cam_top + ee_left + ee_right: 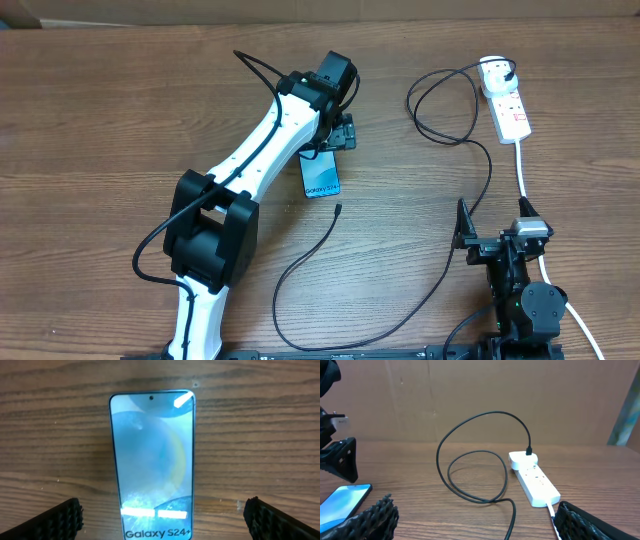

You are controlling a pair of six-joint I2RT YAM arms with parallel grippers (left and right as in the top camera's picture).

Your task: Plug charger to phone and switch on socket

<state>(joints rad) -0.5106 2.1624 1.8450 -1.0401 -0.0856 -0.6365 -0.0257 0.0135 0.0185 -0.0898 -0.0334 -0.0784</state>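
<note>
Left pincer (162, 506) hovers over the phone (320, 176), spread wide, holding nothing. Charger (339, 209) tip lies loose just beside the phone; right pincer (475, 510), wide and empty, well apart. Plugging not started: next, pinch that tip, aim it at the port.

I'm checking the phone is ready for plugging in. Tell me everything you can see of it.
The phone is a slim rectangle with rounded corners, a thin dark bezel and a lit blue-teal screen showing glare streaks, a punch-hole camera at one end and "Galaxy S24+" at the other. It lies flat, screen up, on the wooden table. The left gripper hangs open over it, fingers either side, not touching. The charger's connector tip lies apart from its text end; nothing is plugged in.
</note>
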